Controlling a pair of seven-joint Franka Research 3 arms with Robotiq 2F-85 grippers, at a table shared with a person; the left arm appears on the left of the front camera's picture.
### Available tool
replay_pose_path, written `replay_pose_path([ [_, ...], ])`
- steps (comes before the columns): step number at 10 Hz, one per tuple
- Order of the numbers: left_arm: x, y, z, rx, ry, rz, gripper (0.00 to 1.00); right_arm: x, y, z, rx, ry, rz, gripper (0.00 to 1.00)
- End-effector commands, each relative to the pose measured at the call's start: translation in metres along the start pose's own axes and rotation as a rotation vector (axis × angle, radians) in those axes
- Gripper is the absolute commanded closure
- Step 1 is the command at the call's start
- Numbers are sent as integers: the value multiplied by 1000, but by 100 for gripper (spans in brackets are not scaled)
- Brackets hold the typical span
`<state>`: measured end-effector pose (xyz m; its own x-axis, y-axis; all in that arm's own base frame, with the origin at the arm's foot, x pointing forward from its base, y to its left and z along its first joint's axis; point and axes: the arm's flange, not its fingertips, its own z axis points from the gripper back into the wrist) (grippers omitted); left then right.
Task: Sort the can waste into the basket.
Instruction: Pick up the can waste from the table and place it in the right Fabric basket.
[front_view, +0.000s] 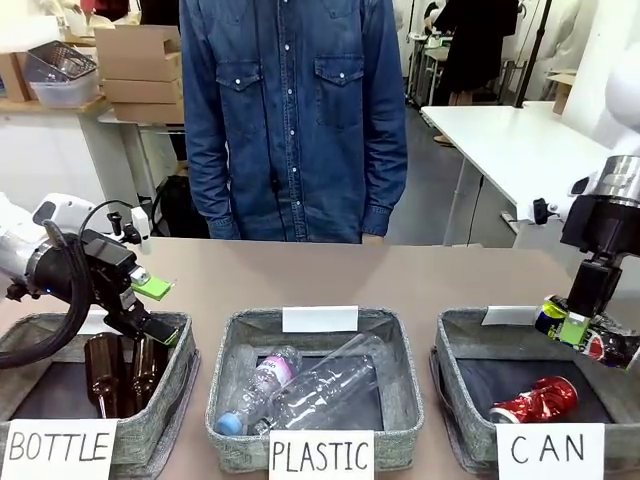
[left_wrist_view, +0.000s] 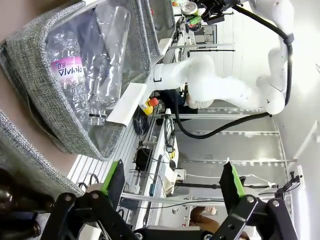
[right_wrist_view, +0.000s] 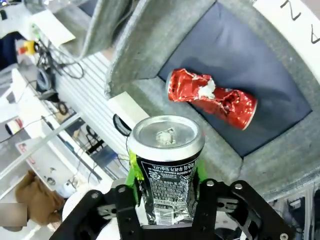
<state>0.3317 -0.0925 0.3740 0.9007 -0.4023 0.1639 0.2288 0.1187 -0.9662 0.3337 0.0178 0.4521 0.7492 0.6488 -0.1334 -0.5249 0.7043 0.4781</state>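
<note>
A black and silver can with yellow-green marks hangs tilted above the right part of the grey CAN basket, and my right gripper is shut on it. In the right wrist view this can stands between the green pads of the right gripper, top toward the camera. A crushed red can lies on the basket's dark bottom, seen from the wrist as the red can inside the basket wall. My left gripper is open and holds nothing, over the BOTTLE basket; its fingers stand wide apart.
The middle PLASTIC basket holds clear plastic bottles. Brown glass bottles lie in the left BOTTLE basket. A person in a denim shirt stands at the table's far side.
</note>
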Motion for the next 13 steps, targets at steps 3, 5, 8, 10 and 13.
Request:
replay_pose_path([
  [3, -2, -5, -1, -19, -10, -8, 0, 4, 4, 2, -17, -20, 47, 0],
  [5, -2, -5, -1, -19, -10, -8, 0, 8, 6, 6, -9, -27, 48, 0],
  [8, -2, -5, -1, -19, -10, -8, 0, 11, 8, 21, 158, -186, 6, 0],
  [10, -2, -5, -1, -19, -10, -8, 0, 11, 8, 53, 711, -524, -204, 0],
  [13, -2, -5, -1, -19, -10, -8, 0, 7, -17, 84, 1367, -884, -538, 0],
])
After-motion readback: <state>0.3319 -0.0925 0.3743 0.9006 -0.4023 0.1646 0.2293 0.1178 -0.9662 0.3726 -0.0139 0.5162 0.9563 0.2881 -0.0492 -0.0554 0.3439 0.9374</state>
